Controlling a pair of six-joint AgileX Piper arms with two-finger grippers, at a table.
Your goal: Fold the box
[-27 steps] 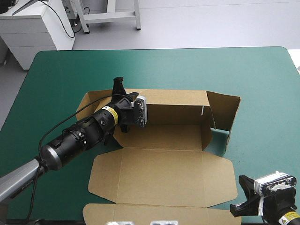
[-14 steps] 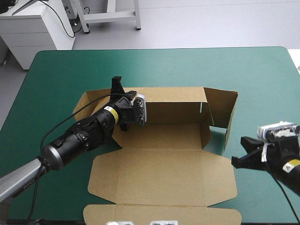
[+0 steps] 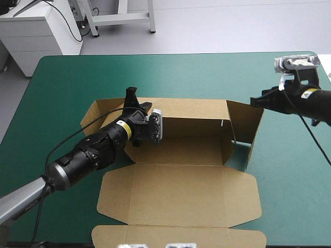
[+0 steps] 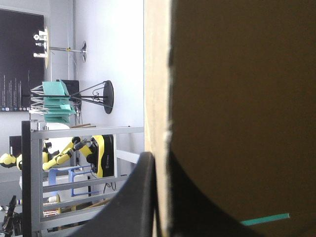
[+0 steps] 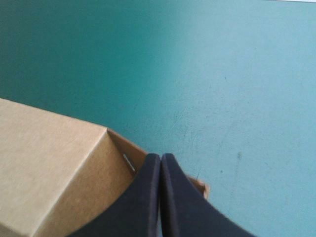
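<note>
The cut brown cardboard box (image 3: 176, 150) lies mid-table on the teal-green cover (image 3: 62, 82), with its far wall (image 3: 191, 111) and right end flap (image 3: 251, 121) raised and its lid panel (image 3: 181, 194) flat on the near side. The left black-finned gripper (image 3: 136, 101) pinches the far wall's left end, apparently to hold it upright. The right black-finned gripper (image 3: 254, 101), closed on nothing, hovers over the right end flap, probably to push it inward.
</note>
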